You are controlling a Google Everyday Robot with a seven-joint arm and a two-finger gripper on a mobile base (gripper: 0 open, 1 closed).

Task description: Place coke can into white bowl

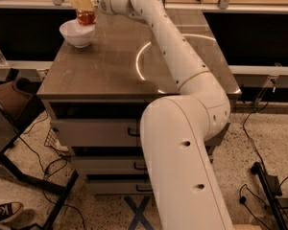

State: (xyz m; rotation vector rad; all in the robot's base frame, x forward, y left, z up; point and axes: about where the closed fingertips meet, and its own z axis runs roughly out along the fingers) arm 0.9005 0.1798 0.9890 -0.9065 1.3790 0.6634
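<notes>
Coke can (86, 17) held upright at its top by the gripper (83, 4), jaws closed on it, directly over the white bowl (77, 34), its base at rim level. Bowl stands at the far left corner of the bench (105, 66).

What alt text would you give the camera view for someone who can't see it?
A white robot arm reaches across a grey cabinet top, its gripper holding a coke can from the side, right over a white bowl at the far left corner. The cabinet has drawers below and stands on a speckled floor.
</notes>
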